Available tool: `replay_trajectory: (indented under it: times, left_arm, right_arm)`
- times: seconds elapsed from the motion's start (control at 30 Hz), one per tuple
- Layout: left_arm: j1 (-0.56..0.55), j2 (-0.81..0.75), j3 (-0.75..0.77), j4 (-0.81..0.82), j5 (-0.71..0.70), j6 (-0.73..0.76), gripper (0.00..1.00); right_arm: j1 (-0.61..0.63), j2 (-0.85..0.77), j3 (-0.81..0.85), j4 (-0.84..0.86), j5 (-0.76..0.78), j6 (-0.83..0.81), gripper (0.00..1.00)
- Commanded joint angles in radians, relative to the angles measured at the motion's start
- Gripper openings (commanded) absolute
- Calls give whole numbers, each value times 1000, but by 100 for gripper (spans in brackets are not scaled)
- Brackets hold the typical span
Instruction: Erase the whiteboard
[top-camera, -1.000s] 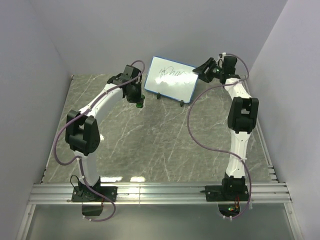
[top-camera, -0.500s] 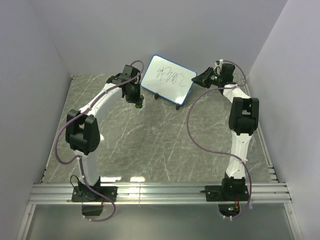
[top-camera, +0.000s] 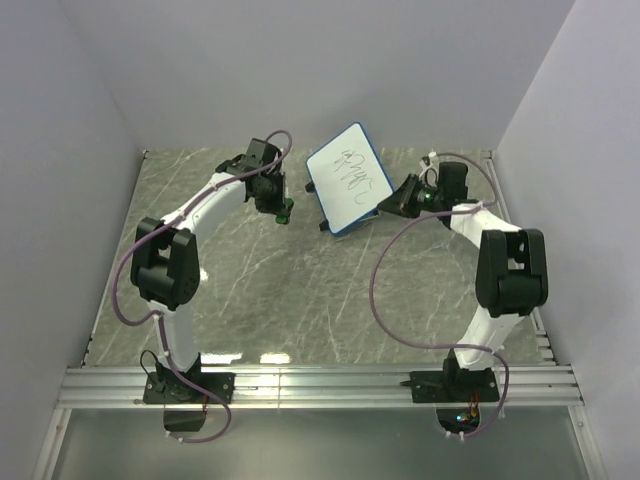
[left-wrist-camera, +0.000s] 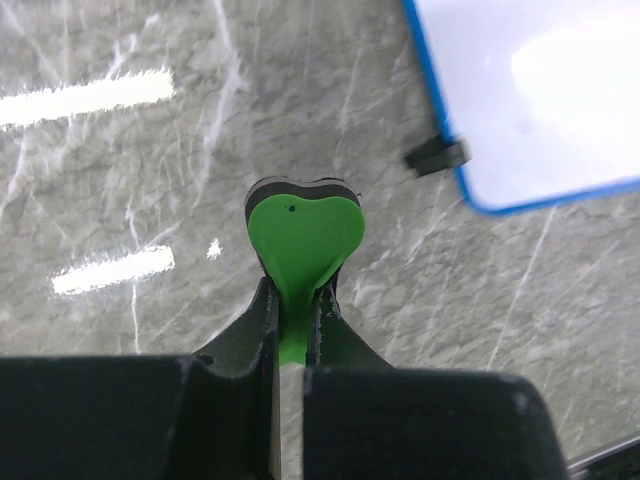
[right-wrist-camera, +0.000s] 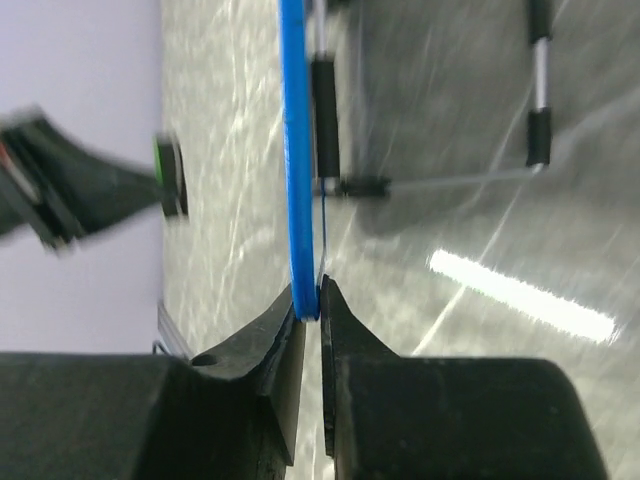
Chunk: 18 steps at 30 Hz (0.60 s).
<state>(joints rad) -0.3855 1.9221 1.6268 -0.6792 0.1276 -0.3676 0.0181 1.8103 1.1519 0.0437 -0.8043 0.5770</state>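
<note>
1. My right gripper (right-wrist-camera: 312, 300) pinches the whiteboard (top-camera: 348, 178) by its blue rim, holding it tilted at far centre.
2. My left gripper (left-wrist-camera: 293, 305) clamps the green eraser (left-wrist-camera: 303, 225), near the board's left side.
3. Next, I judge: press the eraser onto the scribbles (top-camera: 352, 167).

Your left wrist view cuts the whiteboard (left-wrist-camera: 540, 90) off at two o'clock. Your right wrist view shows only its edge, face hidden, with the left arm (right-wrist-camera: 60, 205) blurred at nine o'clock. From above, its scribbles (top-camera: 352, 170) are too small to read.
</note>
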Motion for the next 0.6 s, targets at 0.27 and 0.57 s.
replay_trajectory:
  times: [0.27, 0.57]
  left_arm:
    - [-47, 55, 200, 57, 61, -24, 0]
    - [-168, 107, 283, 95, 93, -83, 0]
  right_arm:
    - [46, -247, -231, -139, 17, -118, 0]
    - [45, -344, -232, -229, 40, -144, 0]
